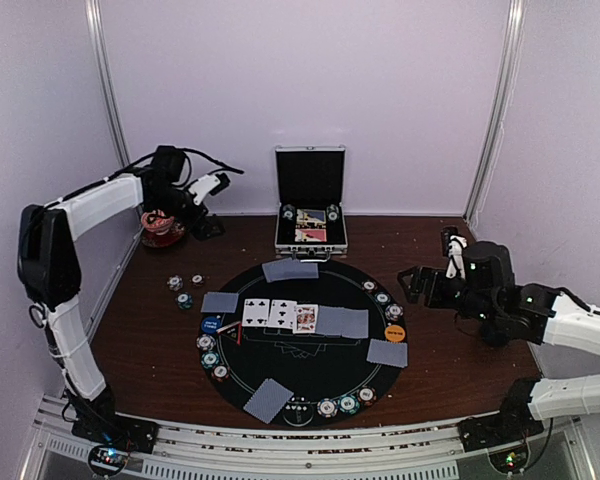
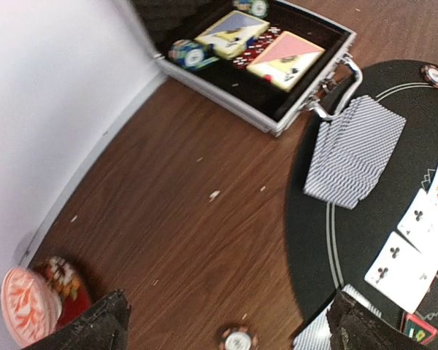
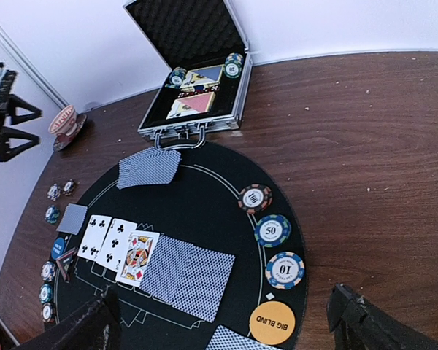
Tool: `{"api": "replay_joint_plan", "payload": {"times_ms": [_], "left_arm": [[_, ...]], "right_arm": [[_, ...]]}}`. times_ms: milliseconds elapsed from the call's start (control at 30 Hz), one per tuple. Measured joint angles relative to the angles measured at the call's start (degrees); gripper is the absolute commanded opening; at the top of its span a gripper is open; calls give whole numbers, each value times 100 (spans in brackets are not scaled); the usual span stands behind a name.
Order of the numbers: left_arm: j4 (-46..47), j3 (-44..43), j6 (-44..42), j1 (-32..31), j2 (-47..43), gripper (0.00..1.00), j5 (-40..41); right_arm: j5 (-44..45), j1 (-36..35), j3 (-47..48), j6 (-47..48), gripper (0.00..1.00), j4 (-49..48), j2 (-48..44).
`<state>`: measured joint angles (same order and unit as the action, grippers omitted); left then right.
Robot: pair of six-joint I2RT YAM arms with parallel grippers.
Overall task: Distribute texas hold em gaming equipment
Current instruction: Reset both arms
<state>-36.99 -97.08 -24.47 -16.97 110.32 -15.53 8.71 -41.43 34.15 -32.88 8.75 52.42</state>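
Poker chips (image 3: pixel 272 230) along rim of round mat (image 3: pixel 204 197), wide tabletop (image 3: pixel 365 146) beyond.

3 face-up cards (image 1: pixel 280 315) lie on the black mat (image 1: pixel 310 378), open case (image 1: pixel 310 178) behind it.

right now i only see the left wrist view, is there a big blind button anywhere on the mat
observer: yes, an orange big blind disc lies at the right edge of the mat.
operator: any chips by it
observer: the 10 chip sits right next to it, the 50 chip just beyond that.
operator: right hand holding anything
observer: no, the right hand is open and empty.
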Motion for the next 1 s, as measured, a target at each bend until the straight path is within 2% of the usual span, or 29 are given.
{"api": "replay_joint_plan", "payload": {"times_ms": [167,333,533,633,1000], "left_arm": [[503,1552,44,813,-1794,98,245],[1097,3477,74,951,-3650,98,605],[1335,4774,284,1561,-4658,98,621],[1471,5462,367,1635,-5169,98,560],[1777,5794,457,1628,-6043,98,435]], "right_arm": [[466,0,317,149,100,551,-13],[997,0,623,306,100,1263,-179],[1141,0,632,398,100,1504,-710],[1154,0,629,426,100,1497,-966],[1178,0,481,439,100,1408,-1290]]}}
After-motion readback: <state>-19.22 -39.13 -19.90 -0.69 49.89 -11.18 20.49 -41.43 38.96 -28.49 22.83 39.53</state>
